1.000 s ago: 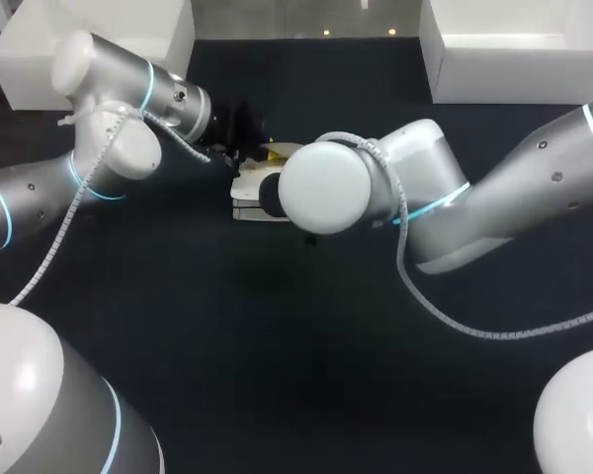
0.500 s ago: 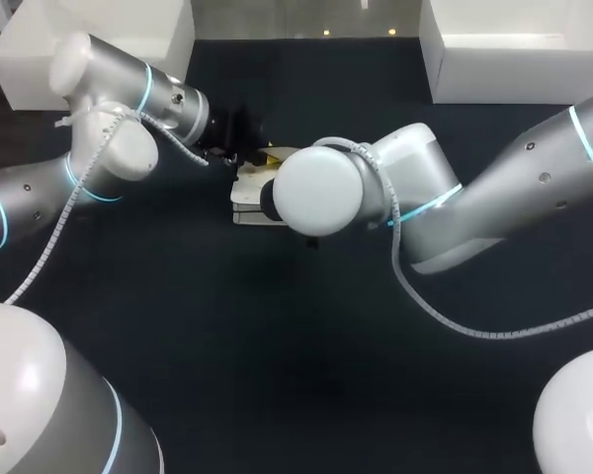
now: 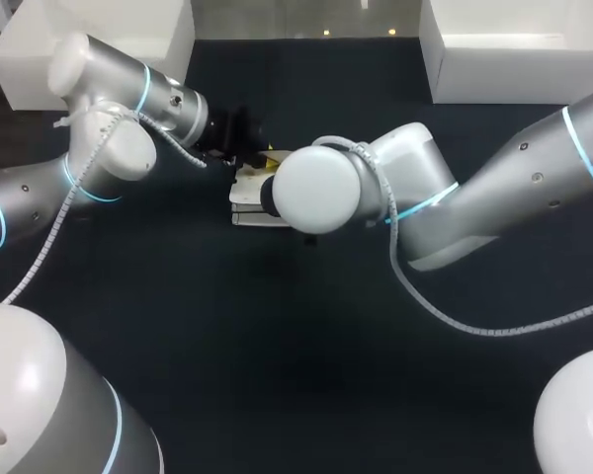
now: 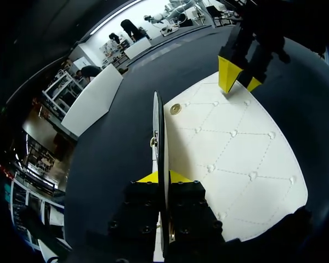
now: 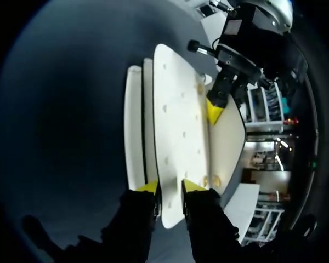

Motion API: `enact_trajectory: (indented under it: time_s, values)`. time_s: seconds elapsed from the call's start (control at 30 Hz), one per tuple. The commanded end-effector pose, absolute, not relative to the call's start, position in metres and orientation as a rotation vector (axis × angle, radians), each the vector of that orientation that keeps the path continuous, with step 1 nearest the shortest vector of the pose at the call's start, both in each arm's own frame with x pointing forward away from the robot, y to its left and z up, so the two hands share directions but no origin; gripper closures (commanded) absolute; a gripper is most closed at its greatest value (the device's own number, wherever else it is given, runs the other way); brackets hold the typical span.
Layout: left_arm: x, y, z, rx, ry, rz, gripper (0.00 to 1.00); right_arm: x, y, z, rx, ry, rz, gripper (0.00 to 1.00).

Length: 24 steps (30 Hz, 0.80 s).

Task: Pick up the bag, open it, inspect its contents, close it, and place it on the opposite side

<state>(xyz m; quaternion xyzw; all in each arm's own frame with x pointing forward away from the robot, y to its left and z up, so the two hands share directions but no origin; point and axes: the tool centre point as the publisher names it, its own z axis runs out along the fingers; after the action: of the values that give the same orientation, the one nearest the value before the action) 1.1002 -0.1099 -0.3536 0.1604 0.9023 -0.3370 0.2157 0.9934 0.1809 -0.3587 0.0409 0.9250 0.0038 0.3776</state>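
- The white quilted bag (image 3: 247, 202) is over the dark table (image 3: 296, 375), near its middle and toward the far side, between the two arms. Whether it rests on the table or is held just above it cannot be told.
- The left arm (image 3: 99, 148) comes in from the left. The left fingers (image 4: 148, 178) are closed on a thin flap (image 4: 158, 126) of the bag, which stands upright and is seen edge-on.
- The right arm (image 3: 494, 188) reaches past the middle, and its round wrist hides part of the bag from above. The right fingers (image 5: 194, 187) pinch the near edge of a broad white panel of the bag from both sides.
- In each wrist view, the other arm's yellow tips touch the bag's far edge.
- Two white boxes (image 3: 128, 35) (image 3: 514, 54) stand at the far corners.
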Motion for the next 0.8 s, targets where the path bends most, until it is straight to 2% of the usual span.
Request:
enact_trajectory:
  time_s: [0.03,0.43,0.47,0.53,0.57,0.8]
  values:
    - [1.1008,-0.1098,-0.3563,0.452,2.499,-0.943,1.0,0.9951,0.1811,-0.3609,0.109,2.357,0.021,0.78]
    - [1.1015,-0.1108,-0.357,0.47,2.498,-0.952,1.0,0.9948,0.182,-0.3603,0.111,2.354,0.06,0.8]
    - [1.1018,-0.1106,-0.3574,0.471,2.498,-0.954,1.0,0.9946,0.1821,-0.3604,0.111,2.354,0.063,0.83]
    - [1.1023,-0.1104,-0.3581,0.475,2.498,-0.955,1.0,0.9939,0.1825,-0.3607,0.109,2.353,0.069,0.98]
    - [1.1024,-0.1103,-0.3583,0.477,2.497,-0.956,1.0,0.9936,0.1828,-0.3609,0.109,2.352,0.071,1.0]
    - [1.0961,-0.1108,-0.3558,0.524,2.447,-0.951,1.0,0.9926,0.1855,-0.3645,0.105,2.354,0.076,1.0]
